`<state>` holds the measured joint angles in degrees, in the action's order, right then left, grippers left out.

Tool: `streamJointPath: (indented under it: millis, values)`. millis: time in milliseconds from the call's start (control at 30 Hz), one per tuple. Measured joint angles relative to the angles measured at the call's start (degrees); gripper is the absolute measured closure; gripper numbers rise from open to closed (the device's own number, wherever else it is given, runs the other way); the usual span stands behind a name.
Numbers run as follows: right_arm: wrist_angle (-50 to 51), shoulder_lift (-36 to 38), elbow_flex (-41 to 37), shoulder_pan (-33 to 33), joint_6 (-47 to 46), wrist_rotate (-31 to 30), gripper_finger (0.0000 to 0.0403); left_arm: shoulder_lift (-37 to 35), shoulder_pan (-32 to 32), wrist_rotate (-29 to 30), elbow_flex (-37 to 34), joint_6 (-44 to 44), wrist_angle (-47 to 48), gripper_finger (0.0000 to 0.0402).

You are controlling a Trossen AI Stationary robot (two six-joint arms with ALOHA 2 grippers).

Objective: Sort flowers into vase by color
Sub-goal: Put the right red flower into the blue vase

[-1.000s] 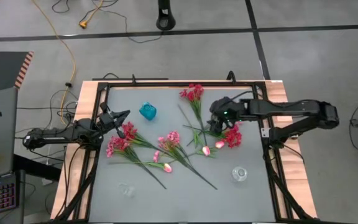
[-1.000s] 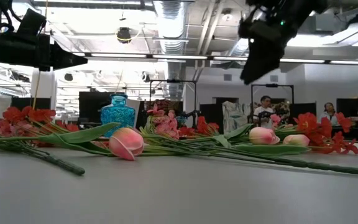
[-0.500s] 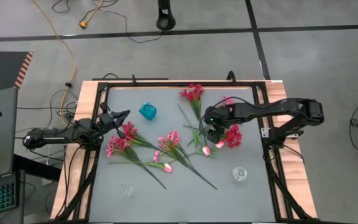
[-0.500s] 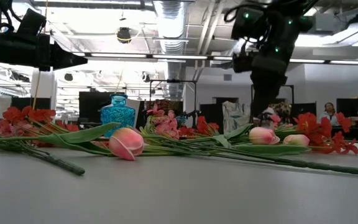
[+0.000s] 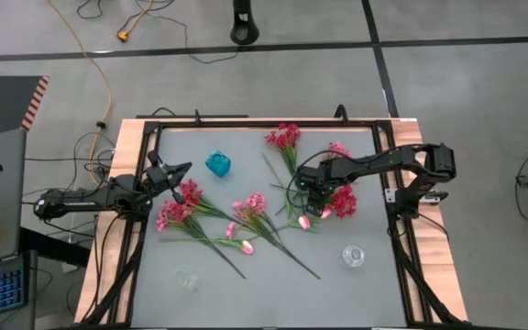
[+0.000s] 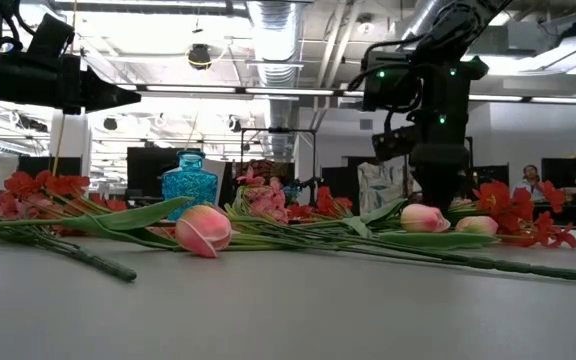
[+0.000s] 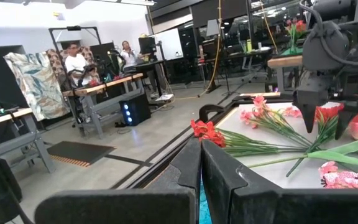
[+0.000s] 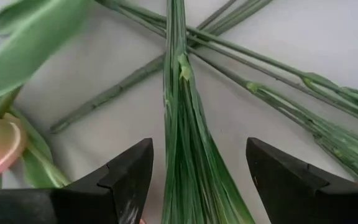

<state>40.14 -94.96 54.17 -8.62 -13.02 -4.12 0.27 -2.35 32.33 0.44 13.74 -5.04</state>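
The right gripper (image 5: 307, 191) hangs right of the worktop's (image 5: 264, 284) middle, fingers (image 8: 129, 174) released astride a bundled flower stem (image 8: 182, 137) — its long axis running between them. The left gripper (image 5: 180, 169), fingers clenched, waits at the left edge.

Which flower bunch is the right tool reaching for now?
The deep red bunch on the table's right side. The open right tool straddles its green stems; the other bunches lie farther away.
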Motion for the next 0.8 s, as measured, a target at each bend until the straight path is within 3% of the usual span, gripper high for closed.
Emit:
streamJointPath:
  millis: [233, 633, 800]
  values:
    - [0.4, -0.8, 0.0, 0.0, 0.3, 0.0, 0.0162, 0.0, 0.0, 0.0, 0.0, 0.0, 0.0, 0.0401]
    - [1.9, -0.8, 0.0, 0.0, 3.0, 1.5, 0.0355, 0.0, 0.0, 0.0, 0.0, 0.0, 0.0, 0.0401]
    - [7.7, -0.8, 2.9, 0.0, 3.1, 1.5, 0.0368, 0.0, 0.0, 0.0, 0.0, 0.0, 0.0, 0.0401]
